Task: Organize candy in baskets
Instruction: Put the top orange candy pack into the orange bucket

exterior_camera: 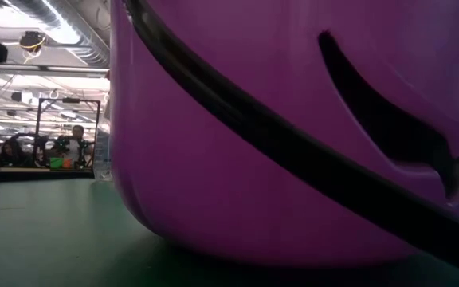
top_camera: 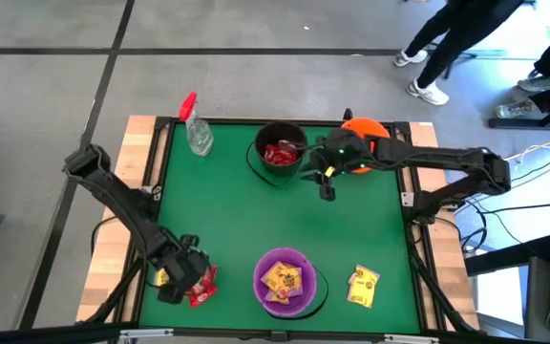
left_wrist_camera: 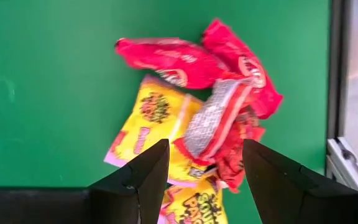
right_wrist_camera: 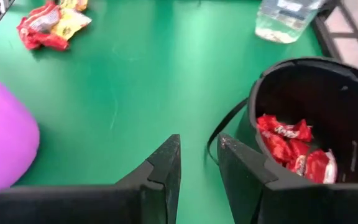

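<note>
With the purple bucket (top_camera: 285,280) as my marker, I judge the sorting roughly half done. It already holds yellow packets (top_camera: 282,278), and the black bucket (top_camera: 279,153), well beyond it toward the far edge, holds red packets (right_wrist_camera: 291,146). The orange bucket (top_camera: 365,133) sits beside the black one, mostly hidden under my right arm, so I cannot tell what, if anything, is in it. Left to sort: a mixed heap of red and yellow packets (left_wrist_camera: 197,118) off to the purple bucket's left near the table corner, and two overlapping yellow packets (top_camera: 362,285) lying loose just to its right. My left gripper (left_wrist_camera: 204,180) hangs over that heap with its fingers partly open on either side of the packets, nothing pinched yet. My right gripper (right_wrist_camera: 199,165) hovers well beyond the purple bucket, just beside the black one, fingers parted by a narrow gap and carrying nothing. A spray bottle (top_camera: 197,129) stands to the left of the black bucket, out of the way.
</note>
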You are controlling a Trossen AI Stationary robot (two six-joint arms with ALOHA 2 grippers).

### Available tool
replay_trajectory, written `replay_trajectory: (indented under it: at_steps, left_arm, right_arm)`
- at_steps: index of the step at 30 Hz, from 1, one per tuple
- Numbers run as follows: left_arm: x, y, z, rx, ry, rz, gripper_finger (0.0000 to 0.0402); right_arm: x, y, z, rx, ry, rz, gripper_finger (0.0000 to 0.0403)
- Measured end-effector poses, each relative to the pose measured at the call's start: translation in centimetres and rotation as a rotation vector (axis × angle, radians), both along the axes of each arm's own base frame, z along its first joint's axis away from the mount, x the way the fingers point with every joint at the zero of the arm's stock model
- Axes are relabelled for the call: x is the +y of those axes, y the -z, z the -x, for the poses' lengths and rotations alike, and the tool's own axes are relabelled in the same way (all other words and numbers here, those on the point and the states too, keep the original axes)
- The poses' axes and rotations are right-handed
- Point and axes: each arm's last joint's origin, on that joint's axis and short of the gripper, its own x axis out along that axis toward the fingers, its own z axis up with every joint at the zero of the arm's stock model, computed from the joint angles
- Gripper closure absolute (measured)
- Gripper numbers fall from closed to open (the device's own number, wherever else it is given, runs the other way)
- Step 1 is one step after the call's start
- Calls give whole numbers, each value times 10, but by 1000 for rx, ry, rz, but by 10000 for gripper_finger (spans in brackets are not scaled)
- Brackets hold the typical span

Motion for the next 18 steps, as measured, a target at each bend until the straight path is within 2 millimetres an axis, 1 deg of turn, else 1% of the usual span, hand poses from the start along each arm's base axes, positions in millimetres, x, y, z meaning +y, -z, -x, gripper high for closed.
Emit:
replay_trajectory:
  at_steps: [3,10,14,18]
  left_arm:
    - [-9,-2,-4,5,23,-29,209]
    - [-28,22,-12,84,102,-84,209]
    - [-29,30,-13,114,102,-101,209]
    - [-28,31,-14,85,94,-140,209]
  right_arm:
    - [0,3,4,-8,22,-3,300]
    - [0,7,5,1,40,-18,300]
    - [0,7,5,1,41,-21,300]
    - [1,7,5,1,28,-31,300]
